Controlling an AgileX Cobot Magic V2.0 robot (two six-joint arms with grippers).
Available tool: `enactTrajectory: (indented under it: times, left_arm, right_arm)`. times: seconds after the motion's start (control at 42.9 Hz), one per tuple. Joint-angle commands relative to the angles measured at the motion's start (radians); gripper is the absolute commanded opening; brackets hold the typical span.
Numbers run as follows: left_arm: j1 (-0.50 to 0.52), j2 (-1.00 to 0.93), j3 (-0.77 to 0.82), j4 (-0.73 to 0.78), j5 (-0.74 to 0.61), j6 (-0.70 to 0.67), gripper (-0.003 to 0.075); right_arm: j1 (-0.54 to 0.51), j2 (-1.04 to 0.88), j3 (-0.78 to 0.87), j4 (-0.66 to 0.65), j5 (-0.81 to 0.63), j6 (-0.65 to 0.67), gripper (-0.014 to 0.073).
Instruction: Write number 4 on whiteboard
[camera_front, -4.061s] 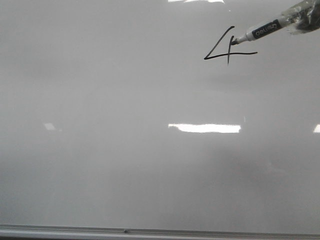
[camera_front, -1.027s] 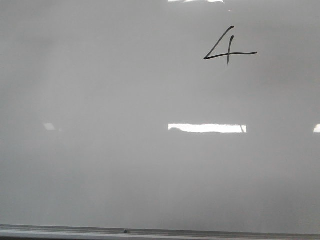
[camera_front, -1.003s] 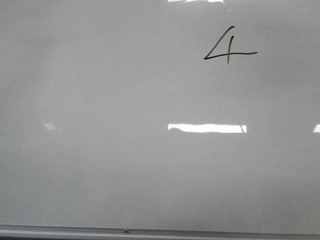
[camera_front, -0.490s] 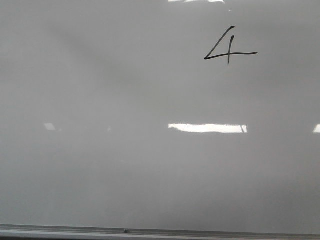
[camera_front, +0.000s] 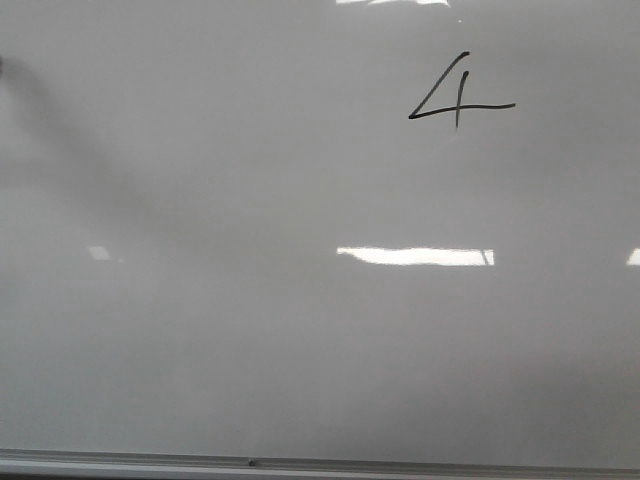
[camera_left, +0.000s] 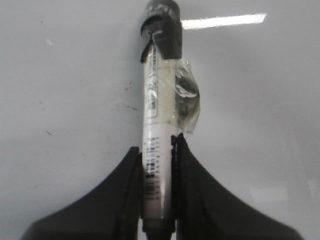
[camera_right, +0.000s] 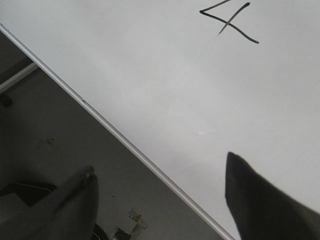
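- Number 4 (camera_front: 458, 96) sits drawn at the whiteboard's (camera_front: 300, 330) upper right.
- Left pincer (camera_left: 157, 150) clamps a capped marker (camera_left: 159, 125).
- Right pincer (camera_right: 160, 185) gapes wide, holding nothing, over the board's frame edge.

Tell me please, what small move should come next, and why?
Probably only hold the left hand back from the whiteboard with its marker. The number 4 looks complete: slant, bar and short vertical are all drawn. The right hand is open and empty, so nothing seems left to write.

Office or classroom: framed whiteboard (camera_front: 300, 330), bare grey floor (camera_right: 60, 130).
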Motion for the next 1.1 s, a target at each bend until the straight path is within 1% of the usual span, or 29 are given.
enactTrajectory:
  times: [0.0,0.163,0.397,0.583,0.63,0.7,0.793,0.84,0.887,1.073]
  left_arm:
    - [0.002,0.009,-0.030,-0.016,-0.081,-0.004,0.0124]
    - [0.002,0.072,-0.053,-0.016,-0.045,-0.004,0.0124]
    - [0.000,0.144,-0.136,-0.028,0.097,-0.004,0.0124]
    - [0.000,0.153,-0.161,-0.028,0.135,-0.004,0.0134]
    - [-0.001,0.153,-0.161,-0.028,0.135,-0.004,0.0158]
    - [-0.001,0.153,-0.161,-0.028,0.134,-0.004,0.0237]
    - [-0.001,0.153,-0.161,-0.028,0.132,-0.004,0.0367]
    - [-0.001,0.153,-0.161,-0.028,0.132,-0.004,0.0400]
    - [-0.001,0.153,-0.161,-0.028,0.132,-0.004,0.0416]
    - [-0.018,0.129,-0.162,-0.030,0.166,-0.004,0.0414]
  right_arm:
    - [-0.003,-0.004,-0.032,0.009,-0.050,0.003,0.0549]
    - [-0.003,-0.004,-0.032,0.009,-0.050,0.003,0.0549]
    - [-0.003,-0.004,-0.032,0.009,-0.050,0.003,0.0549]
    - [-0.003,-0.004,-0.032,0.009,-0.050,0.003,0.0549]
    - [-0.003,-0.004,-0.032,0.009,-0.050,0.003,0.0549]
    - [-0.003,-0.004,-0.032,0.009,-0.050,0.003,0.0549]
    - [-0.003,-0.004,-0.032,0.009,-0.050,0.003,0.0549]
    - [-0.003,-0.004,-0.032,0.009,-0.050,0.003,0.0549]
    - [-0.003,-0.004,-0.032,0.009,-0.050,0.003,0.0549]
    - [-0.003,-0.004,-0.032,0.009,-0.051,0.004,0.0549]
